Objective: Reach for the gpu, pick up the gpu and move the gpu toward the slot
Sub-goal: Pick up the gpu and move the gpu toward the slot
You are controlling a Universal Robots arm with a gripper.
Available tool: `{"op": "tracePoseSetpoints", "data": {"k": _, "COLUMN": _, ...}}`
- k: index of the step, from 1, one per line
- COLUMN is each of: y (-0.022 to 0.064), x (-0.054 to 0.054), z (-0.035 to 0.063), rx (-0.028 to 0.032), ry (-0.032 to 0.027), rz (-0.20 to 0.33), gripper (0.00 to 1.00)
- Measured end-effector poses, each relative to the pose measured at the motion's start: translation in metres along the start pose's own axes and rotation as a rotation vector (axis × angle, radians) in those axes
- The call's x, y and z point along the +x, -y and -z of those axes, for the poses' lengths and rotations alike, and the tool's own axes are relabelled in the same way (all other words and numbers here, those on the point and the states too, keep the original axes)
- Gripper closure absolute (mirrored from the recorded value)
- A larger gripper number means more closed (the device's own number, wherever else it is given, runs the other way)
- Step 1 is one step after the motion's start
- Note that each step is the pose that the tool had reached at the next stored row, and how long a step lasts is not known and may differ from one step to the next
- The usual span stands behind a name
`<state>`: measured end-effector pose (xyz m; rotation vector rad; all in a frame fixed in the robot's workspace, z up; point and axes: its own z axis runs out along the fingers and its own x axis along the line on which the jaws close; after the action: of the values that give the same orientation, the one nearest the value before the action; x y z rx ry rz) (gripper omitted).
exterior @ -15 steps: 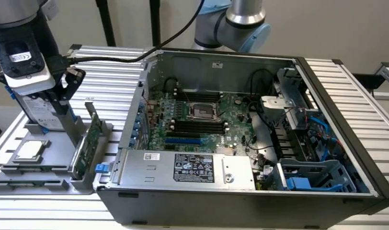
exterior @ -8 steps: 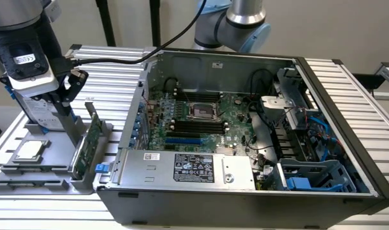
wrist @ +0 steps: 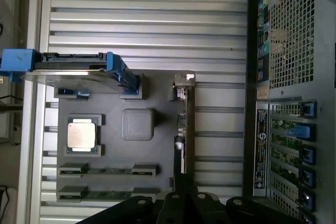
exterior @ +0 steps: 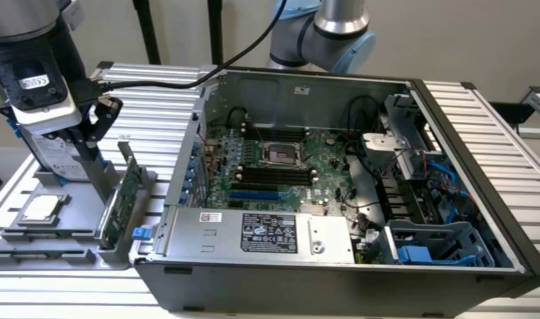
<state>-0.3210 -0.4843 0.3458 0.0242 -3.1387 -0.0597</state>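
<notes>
The gpu (exterior: 119,199) is a thin green card standing on edge in a grey holder (exterior: 66,249) outside the computer case, at the exterior view's left. Its silver bracket (exterior: 126,154) is at the far end. My gripper (exterior: 94,174) hangs down over the holder, close beside the card on its left in the exterior view. In the wrist view the gpu (wrist: 184,129) appears edge-on, with the gripper (wrist: 182,188) just past the end away from the bracket. The blue slot (exterior: 255,197) lies on the motherboard inside the open case.
The holder also carries a grey hard drive with blue rails (wrist: 79,69), a processor chip (wrist: 82,134) and narrow memory sticks (wrist: 107,170). The open computer case (exterior: 341,199) lies to the exterior view's right, its wall (exterior: 185,166) near the gpu. A black cable (exterior: 163,83) runs behind.
</notes>
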Motion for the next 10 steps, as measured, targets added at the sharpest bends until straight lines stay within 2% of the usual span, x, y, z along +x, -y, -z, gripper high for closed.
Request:
{"op": "tracePoseSetpoints", "data": {"k": 4, "y": 0.0, "x": 0.0, "z": 0.0, "rx": -0.0001, "ry": 0.0, "rz": 0.0, "gripper": 0.88}}
{"op": "tracePoseSetpoints", "data": {"k": 5, "y": 0.0, "x": 0.0, "z": 0.0, "rx": 0.0, "ry": 0.0, "rz": 0.0, "gripper": 0.82}}
{"op": "tracePoseSetpoints", "data": {"k": 6, "y": 0.0, "x": 0.0, "z": 0.0, "rx": 0.0, "ry": 0.0, "rz": 0.0, "gripper": 0.82}}
{"op": "tracePoseSetpoints", "data": {"k": 9, "y": 0.0, "x": 0.0, "z": -0.0003, "rx": 0.0, "ry": -0.0001, "rz": 0.0, "gripper": 0.64}}
{"op": "tracePoseSetpoints", "data": {"k": 10, "y": 0.0, "x": 0.0, "z": -0.001, "rx": 0.0, "ry": 0.0001, "rz": 0.0, "gripper": 0.64}}
